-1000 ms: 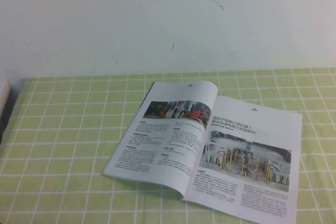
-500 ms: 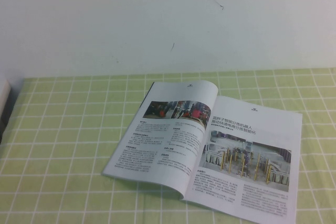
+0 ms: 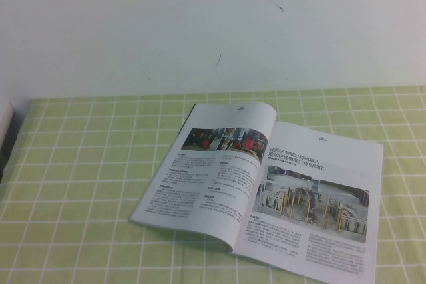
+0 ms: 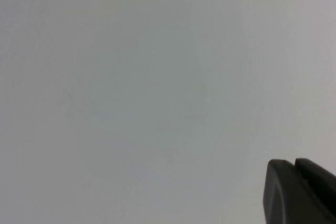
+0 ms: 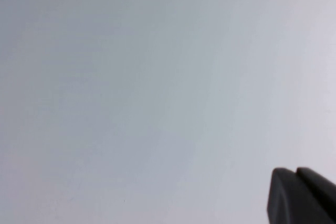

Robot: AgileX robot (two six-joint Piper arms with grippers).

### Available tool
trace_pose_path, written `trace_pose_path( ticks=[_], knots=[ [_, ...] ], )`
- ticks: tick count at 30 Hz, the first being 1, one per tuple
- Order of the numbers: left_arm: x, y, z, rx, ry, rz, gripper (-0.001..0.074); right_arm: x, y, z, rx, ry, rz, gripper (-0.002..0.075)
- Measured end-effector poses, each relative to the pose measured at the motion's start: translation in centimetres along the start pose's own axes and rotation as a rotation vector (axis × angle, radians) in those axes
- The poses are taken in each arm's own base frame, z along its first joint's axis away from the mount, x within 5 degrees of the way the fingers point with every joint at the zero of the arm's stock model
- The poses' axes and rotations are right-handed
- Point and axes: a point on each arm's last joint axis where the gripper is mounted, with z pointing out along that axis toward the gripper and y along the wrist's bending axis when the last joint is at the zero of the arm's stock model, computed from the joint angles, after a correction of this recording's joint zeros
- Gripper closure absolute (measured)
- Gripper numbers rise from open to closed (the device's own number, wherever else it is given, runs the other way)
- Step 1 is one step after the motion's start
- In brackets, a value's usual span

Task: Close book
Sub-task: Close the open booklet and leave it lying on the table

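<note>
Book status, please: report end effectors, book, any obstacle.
Left end effector, right end effector: outside high view, facing blank white. Book open on checked cloth. Nothing on it.

Bright, soft, even light fills the high view, which looks slightly hazy and washed out. The open white-paged book point(image 3: 266, 191) casts a thin dark shadow along its left edge onto the green checked cloth point(image 3: 80, 184), and its small print is blurred. Behind the book, the white wall point(image 3: 200, 24) looks flat. In the wrist views, the dark left gripper point(image 4: 299, 192) and right gripper point(image 5: 302, 195) are soft-edged silhouettes against blank pale grey.
</note>
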Motion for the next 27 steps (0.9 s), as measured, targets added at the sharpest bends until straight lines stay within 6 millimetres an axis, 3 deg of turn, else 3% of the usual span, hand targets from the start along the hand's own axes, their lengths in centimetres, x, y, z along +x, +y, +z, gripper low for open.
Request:
trace_pose_path(
  ticks=[4,11,14,19,27],
  knots=[
    [0.0,0.0,0.0,0.000,0.000,-0.064,0.0738,-0.3,-0.4,0.5,0.025,0.077,0.032,0.0729],
    [0.6,0.2,0.0,-0.026,0.062,-0.196,0.0738,-5.3,-2.0,2.9,0.077,0.370,0.088,0.0729],
    [1.8,0.3,-0.2,-0.061,0.191,-0.254,0.0738,-6.0,-2.4,4.1,0.084,0.526,0.111,0.0729],
    [2.7,0.1,-0.4,-0.079,0.390,-0.285,0.0738,-4.1,-2.0,6.1,0.000,0.829,0.098,0.0729],
    [-3.8,-0.9,3.1,-0.045,0.534,-0.108,0.0738,0.8,1.3,9.2,-0.465,1.112,0.096,0.0729]
  ],
)
